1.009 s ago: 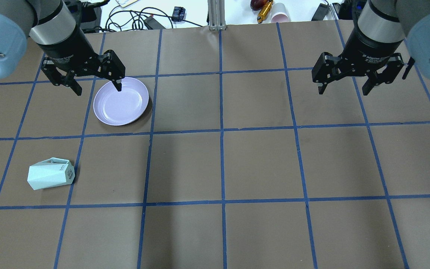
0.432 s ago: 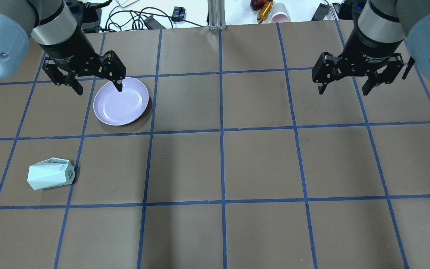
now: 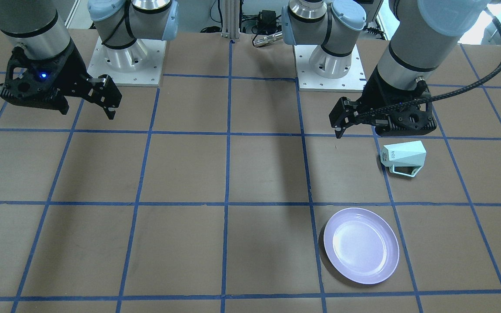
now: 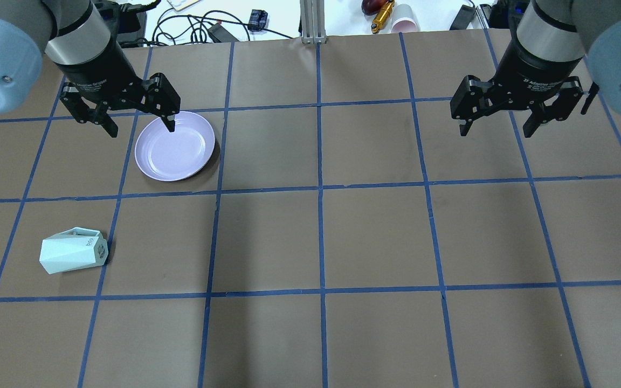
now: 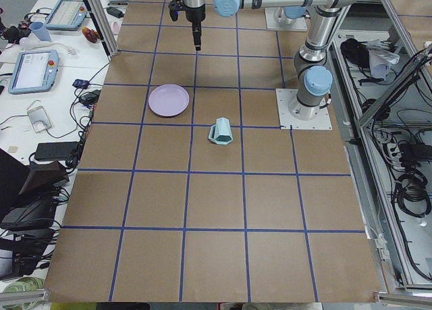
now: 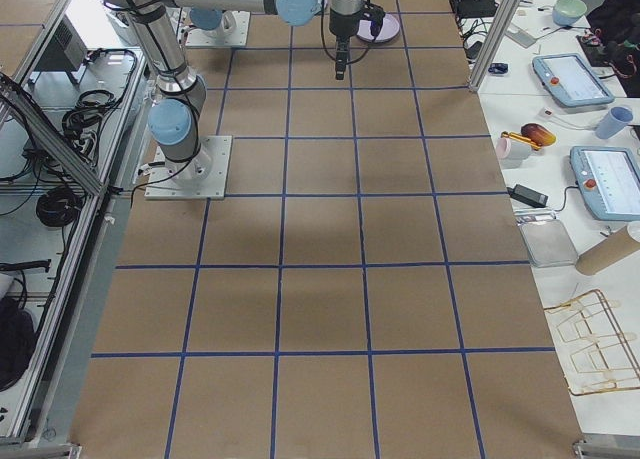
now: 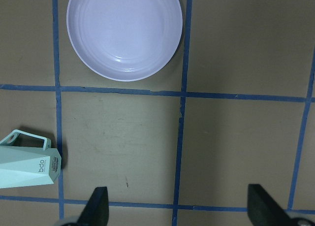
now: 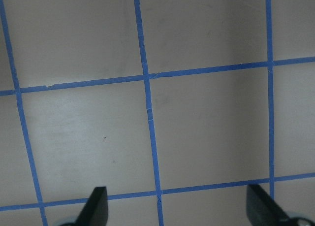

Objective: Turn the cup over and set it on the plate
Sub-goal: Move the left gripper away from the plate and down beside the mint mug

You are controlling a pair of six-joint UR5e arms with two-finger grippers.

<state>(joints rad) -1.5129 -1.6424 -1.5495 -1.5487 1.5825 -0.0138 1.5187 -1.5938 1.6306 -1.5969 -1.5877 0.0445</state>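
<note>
Closest to the robot's base, on its left side, there's the mint-green faceted mug (image 4: 73, 251). It's down on its side on the brown counter (image 4: 375, 237), sitting right on a blue tape line. Printed base towards the middle of the counter, mouth out towards the left end, angular handle on the side away from the robot. Nothing is touching it.

One grid square further out lies the lavender plate (image 4: 181, 159), flat, bare, well apart from the mug.

Above this stretch hangs the left pincer (image 4: 142, 129), spread wide and carrying nothing. Its wrist camera looks down on both pieces, the plate ahead and the mug off at the lower left corner. So, by my reading, we're at the reach for the mug, with nothing of the task done yet.

To do it well, that pincer wants to swing over the mug and turn so its fingers close across two opposite flat facets, not on an edge where they'd skid. It should stay off the handle and grip near the middle of the body, leaving the wrist room to roll the mug upright. Lift before the roll, then come down on the plate's centre.

Far across, the right pincer (image 4: 496, 132) is spread too, empty, over bare counter and out of the play.
</note>
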